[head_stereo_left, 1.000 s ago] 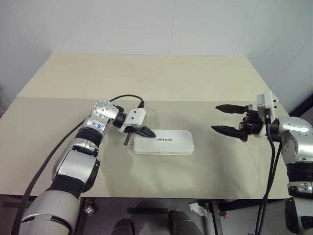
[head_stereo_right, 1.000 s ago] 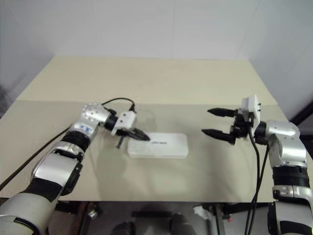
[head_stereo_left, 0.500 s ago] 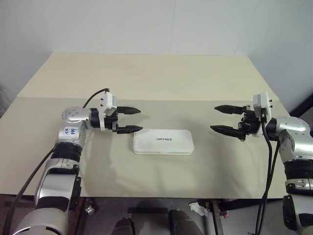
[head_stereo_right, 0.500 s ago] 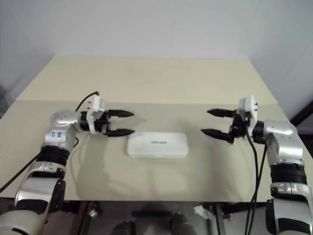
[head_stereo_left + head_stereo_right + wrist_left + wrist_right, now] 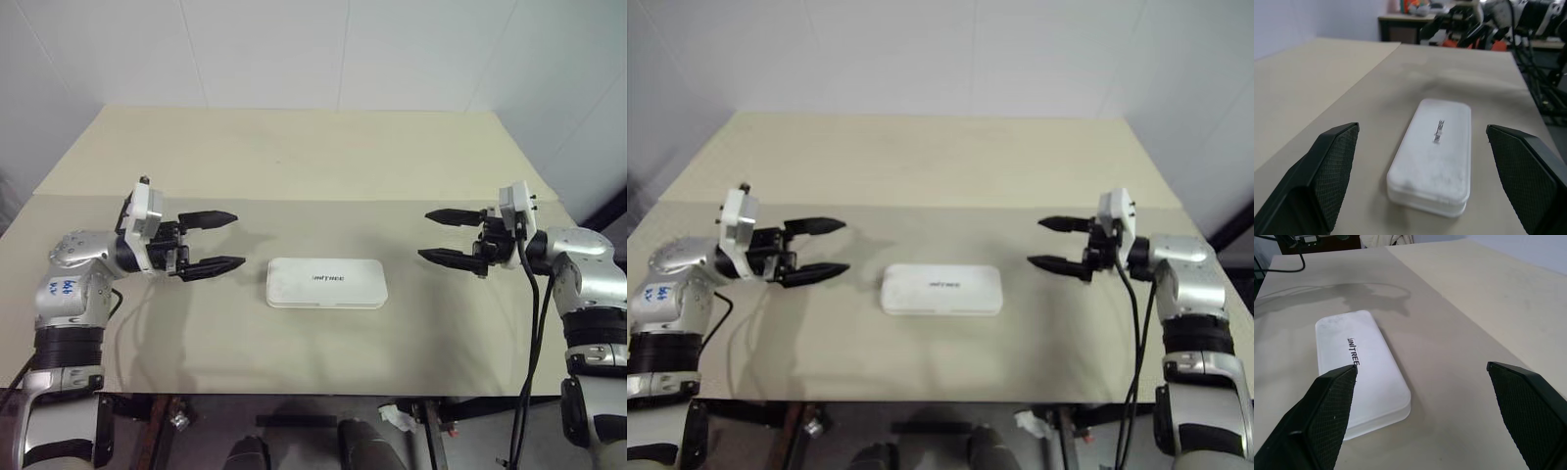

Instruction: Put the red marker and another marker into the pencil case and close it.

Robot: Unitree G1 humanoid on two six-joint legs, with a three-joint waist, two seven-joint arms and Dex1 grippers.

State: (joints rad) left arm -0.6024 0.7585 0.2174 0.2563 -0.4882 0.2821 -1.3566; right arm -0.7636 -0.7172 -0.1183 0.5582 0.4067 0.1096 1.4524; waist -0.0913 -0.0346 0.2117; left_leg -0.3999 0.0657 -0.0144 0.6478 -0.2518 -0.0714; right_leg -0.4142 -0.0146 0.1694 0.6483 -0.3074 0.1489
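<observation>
You see the white hard-plastic rounded pencil case (image 5: 326, 283) lying closed on the beige desk (image 5: 294, 166) between your 2 wide, empty pincers: left pincer (image 5: 224, 241), right pincer (image 5: 434, 236).

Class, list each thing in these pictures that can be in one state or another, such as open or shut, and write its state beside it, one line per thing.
pencil case: lid shut, lying flat on the table, untouched by either gripper.
left gripper: open, holding nothing, off the case's left end.
right gripper: open, holding nothing, off the case's right end.
</observation>
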